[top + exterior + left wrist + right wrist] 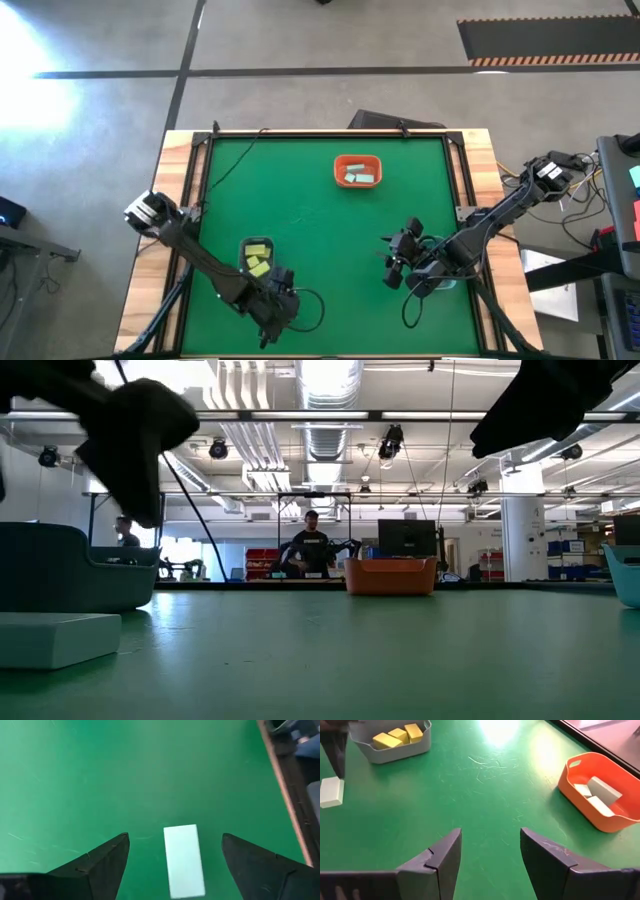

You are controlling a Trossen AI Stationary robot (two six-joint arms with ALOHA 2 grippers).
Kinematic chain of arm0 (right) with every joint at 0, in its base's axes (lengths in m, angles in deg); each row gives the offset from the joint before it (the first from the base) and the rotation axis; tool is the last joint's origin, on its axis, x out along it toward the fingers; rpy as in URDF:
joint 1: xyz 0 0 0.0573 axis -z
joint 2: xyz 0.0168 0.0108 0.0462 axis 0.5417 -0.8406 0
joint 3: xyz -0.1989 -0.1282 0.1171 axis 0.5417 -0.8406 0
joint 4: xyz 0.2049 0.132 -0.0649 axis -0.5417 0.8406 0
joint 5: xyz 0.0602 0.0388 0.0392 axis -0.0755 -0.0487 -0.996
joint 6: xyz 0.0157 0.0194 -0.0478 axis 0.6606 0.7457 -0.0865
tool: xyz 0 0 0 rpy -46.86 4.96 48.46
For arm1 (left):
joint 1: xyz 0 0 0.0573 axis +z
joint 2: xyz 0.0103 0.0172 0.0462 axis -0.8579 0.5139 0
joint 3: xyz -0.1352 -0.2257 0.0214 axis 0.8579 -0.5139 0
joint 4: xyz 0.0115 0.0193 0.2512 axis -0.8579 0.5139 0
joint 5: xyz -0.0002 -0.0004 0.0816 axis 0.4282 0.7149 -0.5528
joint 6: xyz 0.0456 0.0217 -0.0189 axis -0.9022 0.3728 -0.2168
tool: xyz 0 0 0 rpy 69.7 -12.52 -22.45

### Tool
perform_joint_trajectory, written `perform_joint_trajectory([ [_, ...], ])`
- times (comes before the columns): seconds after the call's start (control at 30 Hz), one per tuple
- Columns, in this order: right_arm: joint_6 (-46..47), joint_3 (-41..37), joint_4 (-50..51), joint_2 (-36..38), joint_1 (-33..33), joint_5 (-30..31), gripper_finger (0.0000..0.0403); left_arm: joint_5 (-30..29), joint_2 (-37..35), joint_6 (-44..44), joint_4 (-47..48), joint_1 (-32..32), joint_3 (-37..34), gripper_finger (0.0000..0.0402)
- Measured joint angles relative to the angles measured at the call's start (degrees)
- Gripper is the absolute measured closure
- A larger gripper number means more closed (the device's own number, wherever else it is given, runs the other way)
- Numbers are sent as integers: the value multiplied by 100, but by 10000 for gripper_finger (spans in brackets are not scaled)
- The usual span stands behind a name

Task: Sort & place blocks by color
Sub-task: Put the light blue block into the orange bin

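Observation:
A pale mint block (184,861) lies flat on the green table near its front edge, also seen in the low view (55,636) and the right wrist view (331,791). My left gripper (175,839) hovers just above it, open, one finger on either side and apart from it; it also shows in the high view (274,304). My right gripper (490,834) is open and empty over the table's right middle (393,262). Yellow blocks (397,735) lie in a grey bin (257,256). Mint blocks (600,792) lie in the orange tray (357,171).
A bluish bin (625,575) stands at the right, partly under my right arm (440,282). The grey bin is just behind my left gripper. The table's wooden edge (285,805) runs close by the mint block. Bare green table lies between the bins and the tray.

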Motion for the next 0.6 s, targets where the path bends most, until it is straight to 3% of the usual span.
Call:
perform_joint_trajectory([
  [0.2,-144,-7,1,0,0,-2,216,9,514,550,-4,-112,128,126],
  [0.6,-254,-11,0,0,-2,-24,216,114,586,920,-62,-153,87,130],
])
